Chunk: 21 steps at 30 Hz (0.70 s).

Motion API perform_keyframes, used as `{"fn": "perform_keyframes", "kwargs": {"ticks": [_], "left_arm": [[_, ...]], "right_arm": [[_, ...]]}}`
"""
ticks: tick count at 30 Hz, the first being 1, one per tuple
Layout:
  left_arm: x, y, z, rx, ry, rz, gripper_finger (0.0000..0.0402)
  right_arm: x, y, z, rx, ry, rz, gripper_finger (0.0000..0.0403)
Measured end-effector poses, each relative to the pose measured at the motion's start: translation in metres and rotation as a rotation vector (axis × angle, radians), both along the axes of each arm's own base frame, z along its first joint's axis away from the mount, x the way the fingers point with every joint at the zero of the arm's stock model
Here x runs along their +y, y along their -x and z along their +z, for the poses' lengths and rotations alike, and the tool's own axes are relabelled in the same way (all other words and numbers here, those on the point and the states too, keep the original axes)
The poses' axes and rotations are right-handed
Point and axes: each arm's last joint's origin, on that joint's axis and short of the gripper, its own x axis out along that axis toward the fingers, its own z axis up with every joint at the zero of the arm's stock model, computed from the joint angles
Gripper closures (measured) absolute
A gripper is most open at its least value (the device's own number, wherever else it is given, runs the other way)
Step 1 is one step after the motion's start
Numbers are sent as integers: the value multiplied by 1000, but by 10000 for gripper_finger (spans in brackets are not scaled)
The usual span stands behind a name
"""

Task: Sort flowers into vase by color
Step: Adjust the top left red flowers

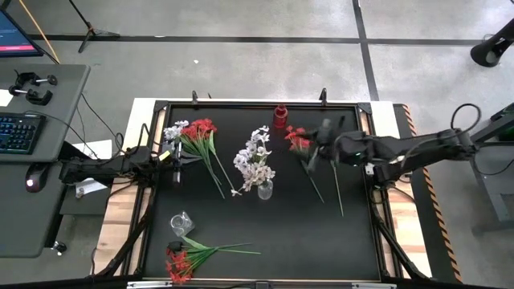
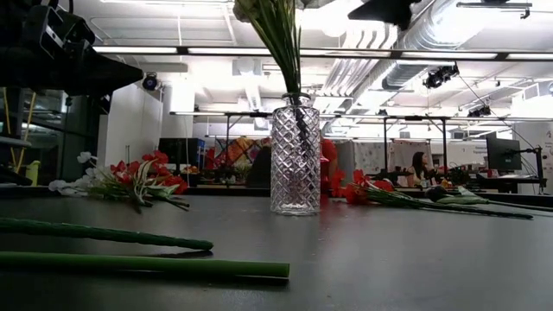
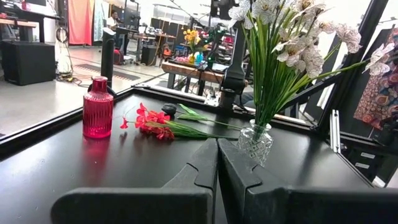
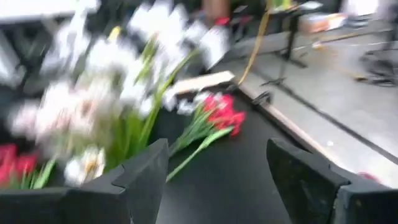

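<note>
White flowers (image 1: 255,158) stand with their stems in a clear glass vase (image 1: 264,190) at the table's middle. A red vase (image 1: 280,116) stands at the far edge. Red flowers (image 1: 299,143) lie flat to its right, a dark bloom (image 3: 169,109) beside them. A red and white bunch (image 1: 195,132) lies at the far left. Another red bunch (image 1: 181,261) lies at the near left. My right gripper (image 4: 214,180) hangs open above the red flowers at the right, with nothing between its fingers. My left gripper (image 3: 217,168) rests shut at the table's left edge.
A small clear vase (image 1: 182,223) lies on its side at the near left. Two long green stems (image 2: 138,263) lie close to the near edge. The table's near right part is bare black surface (image 1: 321,241). A desk with a keyboard (image 1: 18,132) stands beyond the left edge.
</note>
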Motion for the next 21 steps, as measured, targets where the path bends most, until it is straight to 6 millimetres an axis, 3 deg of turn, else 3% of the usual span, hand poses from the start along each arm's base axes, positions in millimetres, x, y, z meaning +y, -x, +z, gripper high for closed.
{"fn": "perform_keyframes", "kwargs": {"ticks": [8,15,21], "left_arm": [[0,0,3,-32,15,15,402],[2,7,33,-442,486,-19,402],[11,12,42,-664,693,198,402]], "right_arm": [[-4,19,16,-151,-180,-85,142],[-4,15,12,-193,-304,-156,142],[-5,7,5,-200,-351,-230,142]]}}
